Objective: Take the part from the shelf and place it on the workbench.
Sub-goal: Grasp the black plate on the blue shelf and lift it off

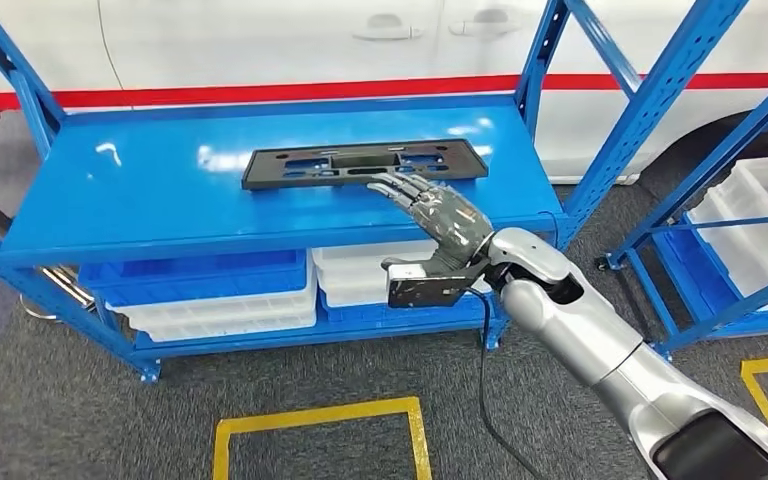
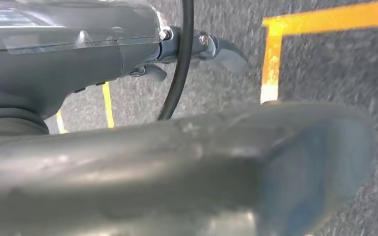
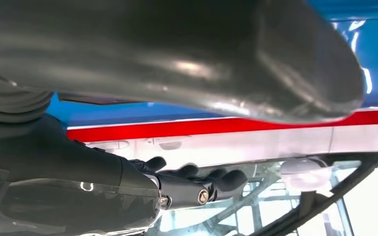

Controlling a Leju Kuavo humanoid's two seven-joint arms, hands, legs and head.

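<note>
Just ahead of the right hand [image 1: 438,212] lies the part [image 1: 363,163], fingertips touching.

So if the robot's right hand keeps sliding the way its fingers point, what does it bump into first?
Most likely the black part on the blue shelf. The right hand lies open, its fingertips already at the part's near edge. Whether they touch it yet is hard to tell from above.
</note>
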